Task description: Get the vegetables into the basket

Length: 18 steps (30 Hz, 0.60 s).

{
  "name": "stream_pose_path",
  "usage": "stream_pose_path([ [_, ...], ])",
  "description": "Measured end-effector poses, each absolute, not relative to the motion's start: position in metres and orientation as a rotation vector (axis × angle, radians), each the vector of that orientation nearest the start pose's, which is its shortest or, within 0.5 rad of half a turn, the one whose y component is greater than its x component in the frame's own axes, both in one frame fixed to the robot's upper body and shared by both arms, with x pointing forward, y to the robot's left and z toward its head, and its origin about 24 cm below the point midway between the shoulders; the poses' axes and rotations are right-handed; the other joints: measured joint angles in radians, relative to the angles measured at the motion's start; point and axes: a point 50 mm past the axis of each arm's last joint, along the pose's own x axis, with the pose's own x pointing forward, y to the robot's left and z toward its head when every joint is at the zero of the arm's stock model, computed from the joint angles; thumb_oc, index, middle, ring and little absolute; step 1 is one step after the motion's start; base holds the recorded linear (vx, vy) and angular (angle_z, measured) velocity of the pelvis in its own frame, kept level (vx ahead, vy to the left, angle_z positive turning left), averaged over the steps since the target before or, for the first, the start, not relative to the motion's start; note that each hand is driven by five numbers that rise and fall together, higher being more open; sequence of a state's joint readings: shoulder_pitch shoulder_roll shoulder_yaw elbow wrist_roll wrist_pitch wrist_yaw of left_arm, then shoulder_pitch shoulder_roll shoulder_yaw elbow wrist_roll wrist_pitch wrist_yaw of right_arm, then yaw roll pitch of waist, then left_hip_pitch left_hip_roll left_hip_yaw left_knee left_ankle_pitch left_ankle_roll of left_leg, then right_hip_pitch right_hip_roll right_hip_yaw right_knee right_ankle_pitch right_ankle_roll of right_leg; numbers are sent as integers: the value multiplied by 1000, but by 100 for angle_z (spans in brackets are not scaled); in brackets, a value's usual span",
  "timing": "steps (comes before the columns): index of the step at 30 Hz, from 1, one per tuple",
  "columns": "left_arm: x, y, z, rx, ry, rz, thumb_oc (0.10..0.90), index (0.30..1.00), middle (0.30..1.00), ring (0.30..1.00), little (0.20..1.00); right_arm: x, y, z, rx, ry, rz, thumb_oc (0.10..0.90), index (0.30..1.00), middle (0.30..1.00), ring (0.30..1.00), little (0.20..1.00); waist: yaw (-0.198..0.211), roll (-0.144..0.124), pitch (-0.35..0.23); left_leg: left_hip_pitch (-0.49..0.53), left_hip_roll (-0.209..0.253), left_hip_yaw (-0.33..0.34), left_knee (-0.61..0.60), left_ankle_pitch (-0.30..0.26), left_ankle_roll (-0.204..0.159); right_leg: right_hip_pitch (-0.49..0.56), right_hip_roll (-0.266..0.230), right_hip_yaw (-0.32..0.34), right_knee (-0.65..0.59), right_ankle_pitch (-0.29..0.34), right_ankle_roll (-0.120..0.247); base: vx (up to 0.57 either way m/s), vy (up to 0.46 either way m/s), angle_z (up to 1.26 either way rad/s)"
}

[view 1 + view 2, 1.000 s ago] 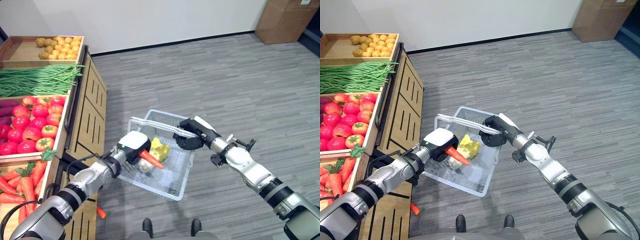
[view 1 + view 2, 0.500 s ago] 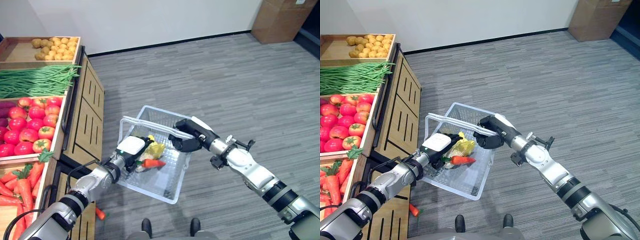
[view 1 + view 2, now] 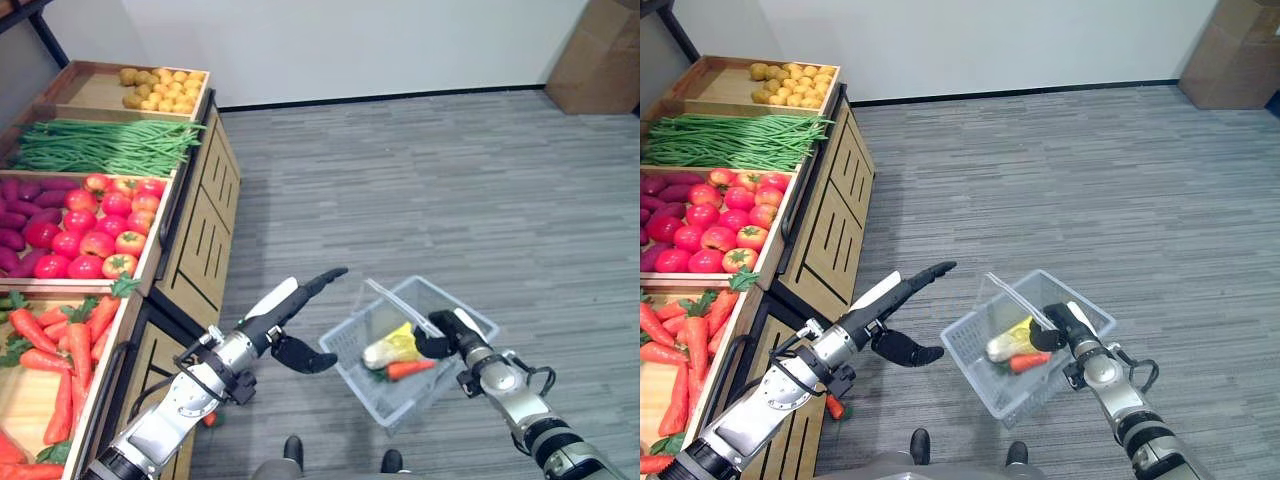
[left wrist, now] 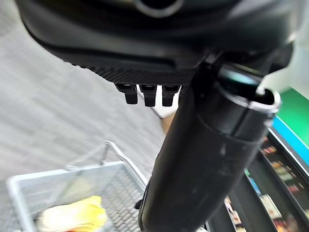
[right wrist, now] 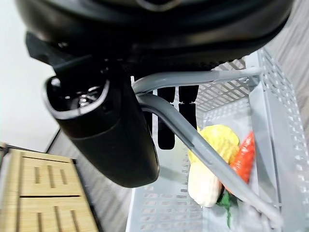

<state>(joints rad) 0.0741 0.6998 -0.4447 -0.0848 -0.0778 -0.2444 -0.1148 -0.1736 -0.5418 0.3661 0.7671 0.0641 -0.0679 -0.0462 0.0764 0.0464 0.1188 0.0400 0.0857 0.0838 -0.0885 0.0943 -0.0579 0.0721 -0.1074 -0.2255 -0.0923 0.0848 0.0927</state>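
The right robot hand (image 3: 442, 336) has its fingers curled round the handles of the basket (image 3: 466, 315). A carrot (image 3: 410, 369) and what looks like a napa cabbage (image 3: 385, 349) lie inside, just below that hand. The left robot hand (image 3: 298, 315) is spread, beside the basket, holding nothing.

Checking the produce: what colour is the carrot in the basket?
Orange carrot with green top, clearest in right wrist view.

The carrot (image 3: 410, 369) is lying partly under the cabbage, and its green end is showing.
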Motion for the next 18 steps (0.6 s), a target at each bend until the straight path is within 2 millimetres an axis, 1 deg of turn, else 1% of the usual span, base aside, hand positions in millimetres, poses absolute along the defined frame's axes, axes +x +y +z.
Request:
stream_pose_path([
  [1, 201, 176, 17, 460, 77, -601, 900, 1000, 1000, 1000, 1000, 226, -274, -70, -634, 646, 35, 400, 300, 300, 300, 300, 0, 2, -7, -2, -1, -7, 0, 1, -1, 2, 0, -8, 0, -1, 1, -19, -29, 14],
  [3, 185, 194, -23, 432, 287, -561, 900, 1000, 1000, 1000, 1000, 203, -291, -88, -632, 784, -47, 400, 300, 300, 300, 300, 8, 7, -16, -6, -1, -20, 0, 2, -2, 4, 0, -21, 0, -5, 1, -10, -28, 18],
  [5, 162, 213, -65, 393, 509, -480, 900, 1000, 1000, 1000, 1000, 187, -302, -97, -658, 875, -72, 400, 300, 300, 300, 300, 14, 18, -26, -9, -2, -24, 0, 2, -2, 4, -1, -27, 0, -8, 2, -8, -11, 9],
  [7, 136, 230, -97, 387, 729, -401, 900, 1000, 1000, 1000, 1000, 177, -309, -101, -638, 919, -115, 400, 300, 300, 300, 300, 12, 20, -27, -12, -1, -31, 0, 2, -3, 3, 0, -32, 0, -10, 0, -8, -7, 8],
  [8, 123, 238, -105, 401, 800, -387, 900, 1000, 1000, 1000, 1000, 174, -313, -101, -625, 930, -141, 400, 300, 300, 300, 300, 11, 20, -27, -14, -1, -36, 0, 4, -3, 4, 0, -36, 0, -10, 0, -11, -19, 11],
  [9, 114, 243, -109, 405, 838, -370, 900, 1000, 1000, 1000, 1000, 173, -317, -100, -613, 935, -179, 400, 300, 300, 300, 300, 12, 20, -27, -14, -1, -38, 0, 4, -2, 4, 0, -37, 0, -10, 0, -8, -21, 8],
  [11, 109, 247, -112, 420, 852, -350, 900, 1000, 1000, 1000, 1000, 171, -322, -98, -607, 937, -218, 400, 300, 300, 300, 300, 20, 21, -29, -16, -1, -40, 0, 6, -2, 4, 0, -38, 0, -11, 0, -9, -20, 5],
  [12, 109, 247, -119, 411, 869, -305, 900, 1000, 1000, 1000, 1000, 169, -325, -98, -586, 943, -250, 400, 300, 300, 300, 300, 23, 25, -42, -17, -3, -42, 0, 6, -2, 4, -1, -39, 0, -15, 3, -5, -17, 5],
  [13, 103, 246, -123, 417, 893, -295, 900, 1000, 1000, 1000, 1000, 168, -326, -98, -587, 947, -254, 400, 300, 300, 300, 300, 22, 23, -48, -21, -3, -43, 0, 6, -3, 2, -1, -40, 0, -18, 8, 0, 0, 0],
  [14, 100, 246, -129, 421, 922, -260, 900, 1000, 1000, 1000, 1000, 167, -327, -99, -585, 951, -260, 400, 300, 300, 300, 300, 19, 27, -57, -22, -2, -42, 0, 5, -3, -1, 0, -39, 0, -20, 7, 0, 0, 0],
  [16, 94, 245, -134, 435, 955, -248, 900, 1000, 1000, 1000, 1000, 163, -329, -100, -586, 969, -268, 400, 300, 300, 300, 300, 17, 27, -60, -23, 0, -43, 0, 4, -3, -1, 1, -40, 0, -20, 7, 0, 0, 0],
  [17, 88, 247, -138, 420, 985, -215, 900, 1000, 1000, 1000, 1000, 160, -331, -101, -586, 983, -276, 400, 300, 300, 300, 300, 17, 29, -64, -25, 0, -42, 0, 4, -3, -3, 1, -39, 0, -20, 7, 0, 0, 0],
  [18, 83, 246, -143, 395, 1015, -165, 900, 1000, 1000, 1000, 1000, 153, -337, -101, -577, 1014, -310, 400, 300, 300, 300, 300, 17, 30, -71, -30, -1, -42, 0, 4, -3, -8, 1, -39, 0, -20, 7, 0, 0, 0],
])
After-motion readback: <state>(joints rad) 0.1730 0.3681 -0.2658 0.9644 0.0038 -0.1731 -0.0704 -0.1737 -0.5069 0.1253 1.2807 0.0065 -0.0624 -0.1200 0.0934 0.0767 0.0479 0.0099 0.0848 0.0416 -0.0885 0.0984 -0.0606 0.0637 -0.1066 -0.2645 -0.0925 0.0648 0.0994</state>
